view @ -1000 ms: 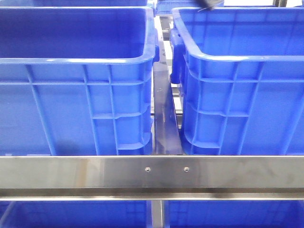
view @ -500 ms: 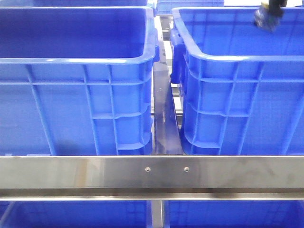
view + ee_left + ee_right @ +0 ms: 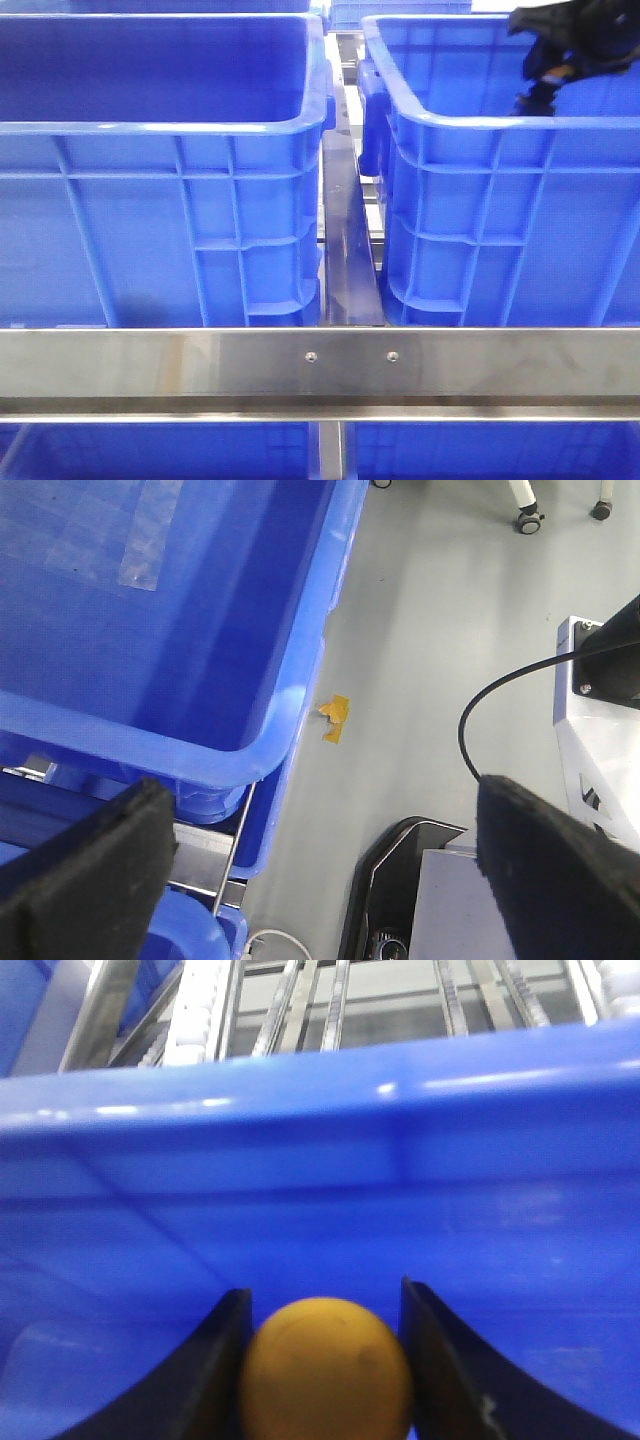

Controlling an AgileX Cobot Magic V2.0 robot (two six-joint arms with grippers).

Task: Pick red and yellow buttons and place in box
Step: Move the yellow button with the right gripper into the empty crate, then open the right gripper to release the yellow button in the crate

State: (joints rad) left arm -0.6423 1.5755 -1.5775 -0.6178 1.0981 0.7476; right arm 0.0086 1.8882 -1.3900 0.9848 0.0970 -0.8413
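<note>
The blue box (image 3: 480, 200) is shiny plastic. The metal bar (image 3: 320, 365) looks smooth. The yellow button (image 3: 325, 1370) is smooth, dull plastic.

Black foam-padded fingers (image 3: 85, 865), black cable (image 3: 500, 695), white housing (image 3: 600, 730)

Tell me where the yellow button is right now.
The yellow button sits between the right gripper's fingers, inside the right-hand blue crate, just behind its front rim in the front view.

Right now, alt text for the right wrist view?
A yellow button sits clamped between the two dark fingers of the right hand. Behind it rises the inner wall of a blue box, with metal rails beyond its rim.
</note>
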